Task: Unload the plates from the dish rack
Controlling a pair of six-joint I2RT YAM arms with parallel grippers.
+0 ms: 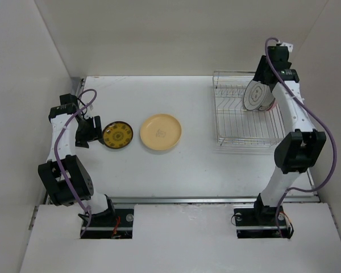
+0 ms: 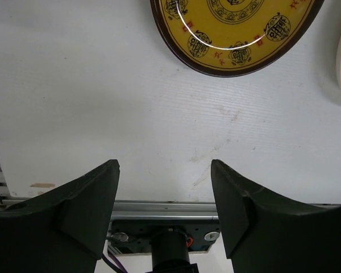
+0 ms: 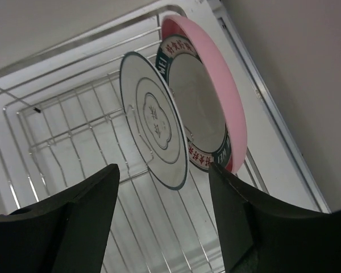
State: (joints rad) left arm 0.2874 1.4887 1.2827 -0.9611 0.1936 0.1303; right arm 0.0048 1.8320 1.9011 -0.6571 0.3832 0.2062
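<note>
From above, the dish rack [image 1: 247, 122] sits at the far right of the worktop [image 1: 187, 165] with plates standing in it. The yellow-and-black plate [image 1: 117, 135] and the cream plate [image 1: 160, 132] lie flat at the left.

Left wrist: the yellow-and-black plate's dark medallions carry characters too small to read. The left claw [image 2: 165, 187] gapes wide and empty over bare worktop.

Right wrist: the teal-rimmed plate [image 3: 202, 108] bears red characters I cannot read. It stands between the pink plate [image 3: 232, 96] and the white dark-rimmed plate [image 3: 153, 128]. The right claw [image 3: 165, 199] is spread, gripping nothing.
</note>
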